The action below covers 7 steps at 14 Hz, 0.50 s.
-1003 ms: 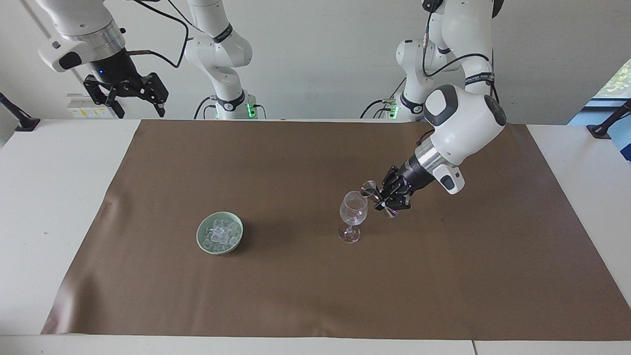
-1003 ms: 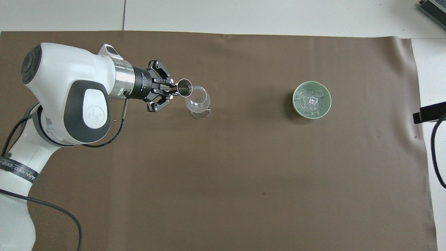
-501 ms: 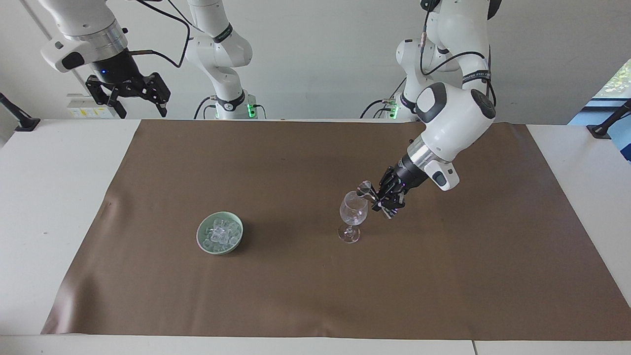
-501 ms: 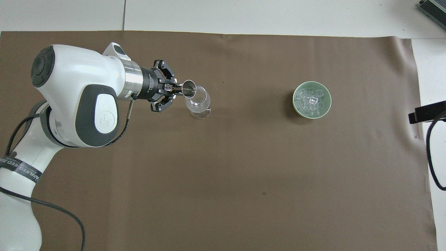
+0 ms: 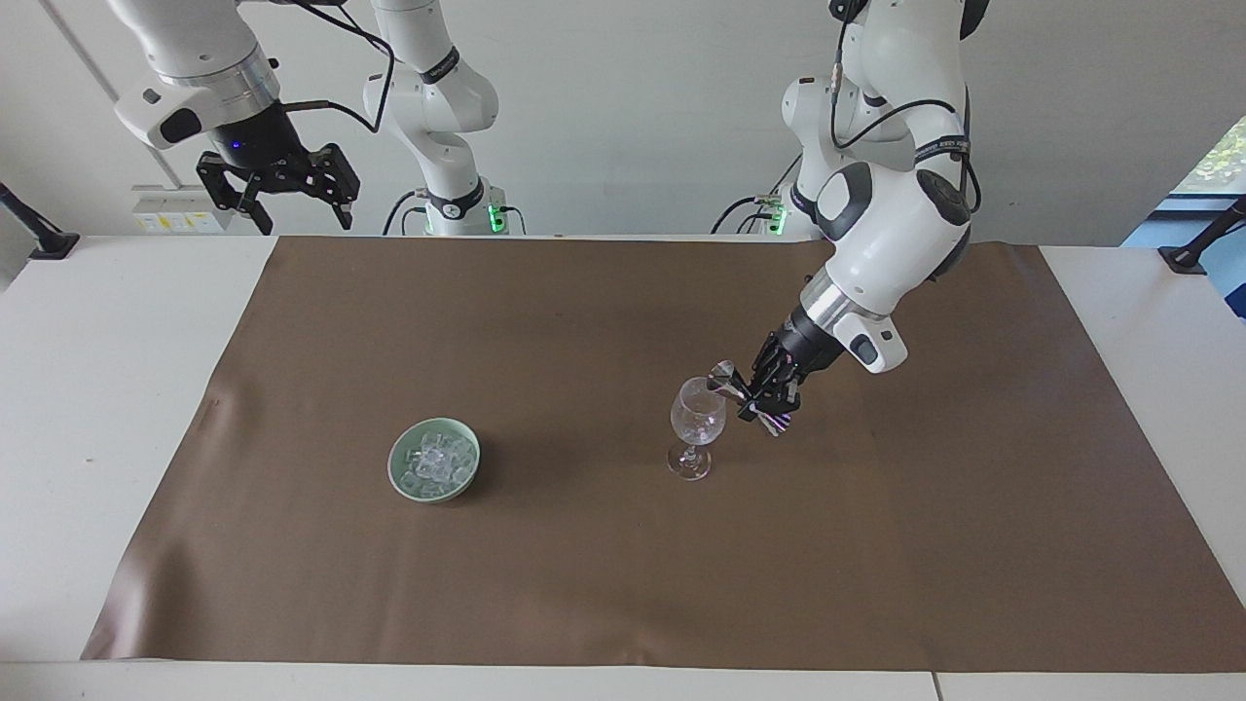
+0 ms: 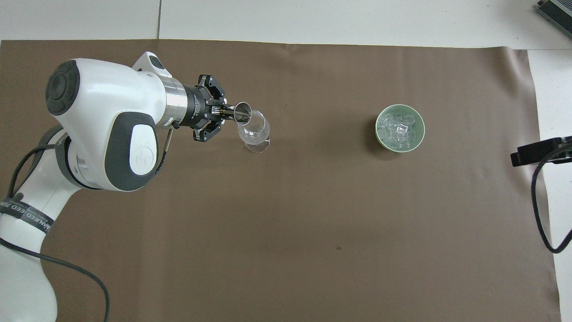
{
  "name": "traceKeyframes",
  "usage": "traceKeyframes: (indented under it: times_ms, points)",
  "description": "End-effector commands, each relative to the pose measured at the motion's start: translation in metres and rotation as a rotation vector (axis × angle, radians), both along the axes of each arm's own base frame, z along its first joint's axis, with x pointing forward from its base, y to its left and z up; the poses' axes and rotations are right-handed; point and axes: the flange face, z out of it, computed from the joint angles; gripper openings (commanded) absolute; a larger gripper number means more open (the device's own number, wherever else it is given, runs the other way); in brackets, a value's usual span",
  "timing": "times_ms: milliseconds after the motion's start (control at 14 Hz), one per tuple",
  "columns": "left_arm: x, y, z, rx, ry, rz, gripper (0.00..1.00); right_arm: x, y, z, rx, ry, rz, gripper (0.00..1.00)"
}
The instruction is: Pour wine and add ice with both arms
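A clear stemmed glass (image 5: pixel 696 424) (image 6: pixel 254 132) stands on the brown mat. My left gripper (image 5: pixel 754 394) (image 6: pixel 223 115) is shut on a small steel jigger (image 5: pixel 725 378) (image 6: pixel 242 112), the wine's vessel, tipped on its side with its mouth over the glass rim. No liquid shows. The ice (image 5: pixel 434 459) (image 6: pixel 399 130) lies heaped as clear chunks in a pale green bowl (image 5: pixel 402 478) (image 6: pixel 380 135), beside the glass toward the right arm's end. My right gripper (image 5: pixel 284 190) hangs open, high over the mat's side edge; only a black tip of it (image 6: pixel 534 151) enters the overhead view.
The brown mat (image 5: pixel 623 565) (image 6: pixel 313 223) covers most of the white table (image 5: pixel 88 389). A black cable (image 6: pixel 543 210) hangs at the right arm's end. Black clamps (image 5: pixel 39 239) (image 5: pixel 1192 253) sit at the table corners nearest the robots.
My left arm barely moved while its wrist tilted the jigger further over the glass rim. My right gripper drifted toward the middle of the table, still open.
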Motion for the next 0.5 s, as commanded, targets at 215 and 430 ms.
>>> traceKeyframes:
  times_ms: [215, 430]
  points:
    - [-0.001, -0.006, 0.010, 0.058, -0.079, -0.015, 0.00, -0.006, -0.019, 0.000, 0.001, -0.034, 0.015, 1.00]
    - [0.000, -0.006, 0.011, 0.073, -0.096, -0.025, 0.00, -0.003, -0.027, 0.001, -0.001, -0.048, 0.015, 1.00]
